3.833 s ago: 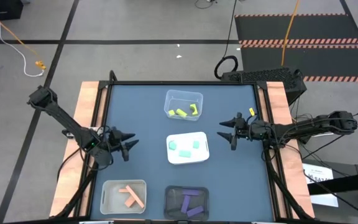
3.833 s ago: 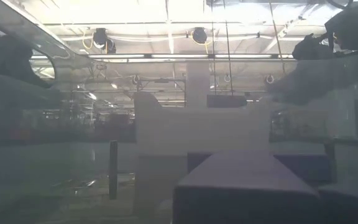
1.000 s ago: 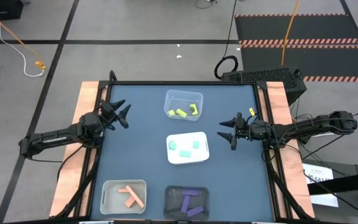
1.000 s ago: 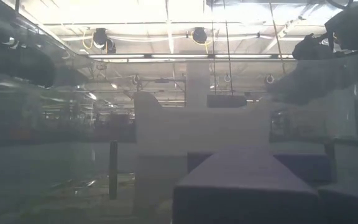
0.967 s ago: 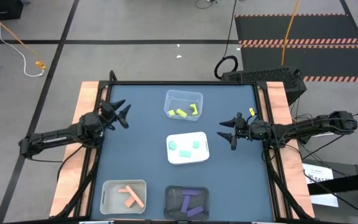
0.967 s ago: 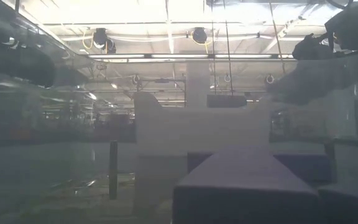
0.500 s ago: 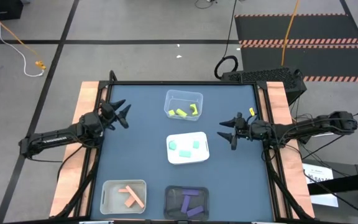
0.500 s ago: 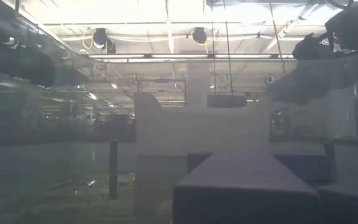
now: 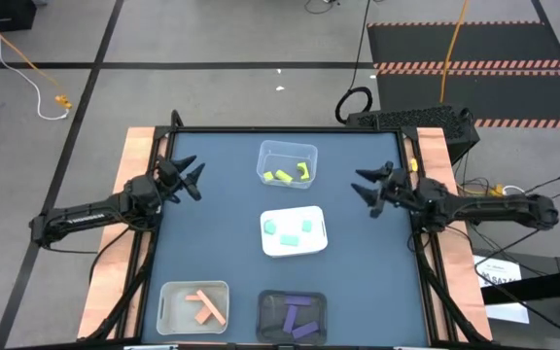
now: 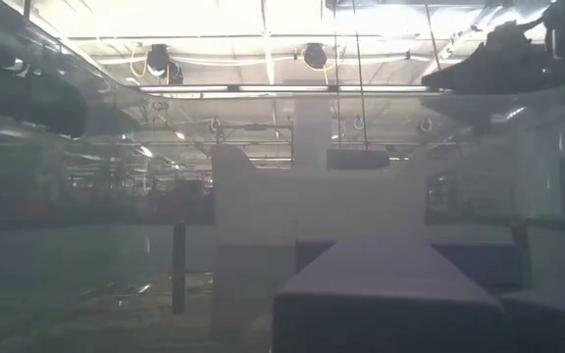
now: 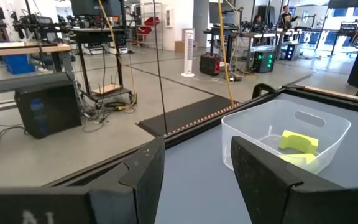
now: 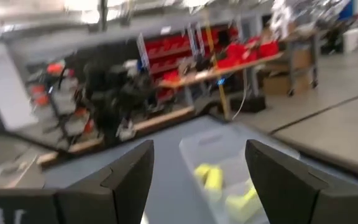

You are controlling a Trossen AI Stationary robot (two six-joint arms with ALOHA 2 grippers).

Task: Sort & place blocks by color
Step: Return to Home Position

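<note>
- My left claw hangs over the table's left side, fingers apart, empty.
- My right claw hangs over the right side, fingers apart, empty.
- Between the claws: yellow-green blocks in a clear tray and teal blocks in a white tray.
- Well apart from both claws: salmon blocks in a second clear tray, and purple blocks in a black tray.

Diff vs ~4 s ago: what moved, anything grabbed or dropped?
Left tool swung from level with the white tray up to the left edge of the table, then held there. Right tool just pulled back toward the right edge. Both are open and empty; nothing grabbed or dropped. Blocks and trays unchanged.
</note>
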